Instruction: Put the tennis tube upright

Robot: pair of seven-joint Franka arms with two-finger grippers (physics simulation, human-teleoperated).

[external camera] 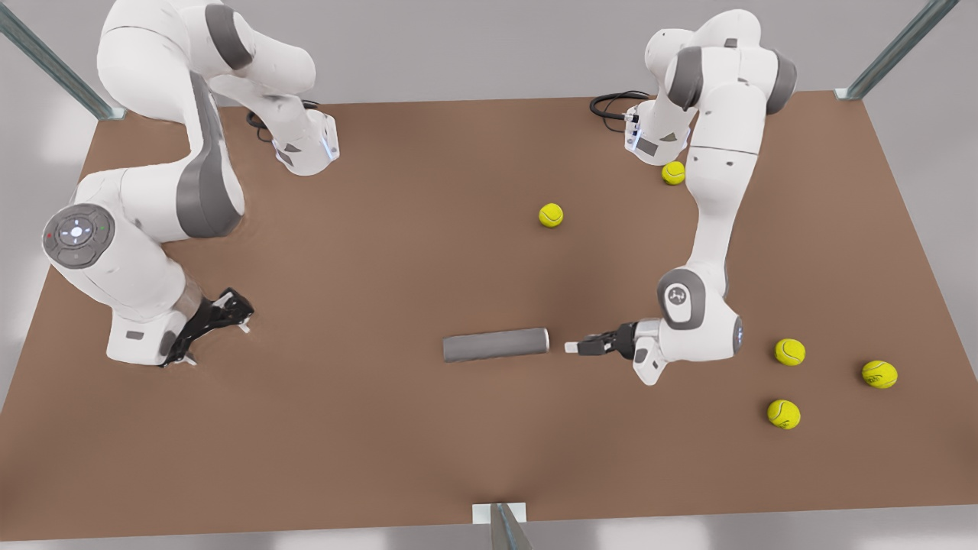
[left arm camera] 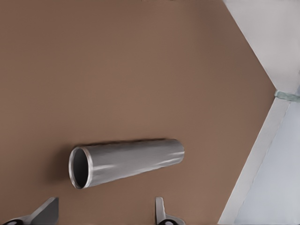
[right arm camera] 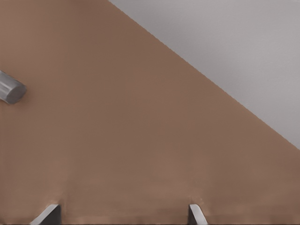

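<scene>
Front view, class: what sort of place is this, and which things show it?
Likely a simulated robot test bench: a bare brown table, two mounted white arms, the tennis tube lying flat, and scattered tennis balls.

Both arms are glossy white shells with dark grey bands at the joints. The arm at the front view's left (external camera: pixel 145 191) carries a round grey cap with a pale ring and small red and green marks, and its gripper (external camera: pixel 218 315) is black. The arm at the front view's right (external camera: pixel 714 206) has a grey disc bearing a white emblem (too small to read). Black cables (external camera: pixel 615 103) coil at its base in the upper right.
</scene>
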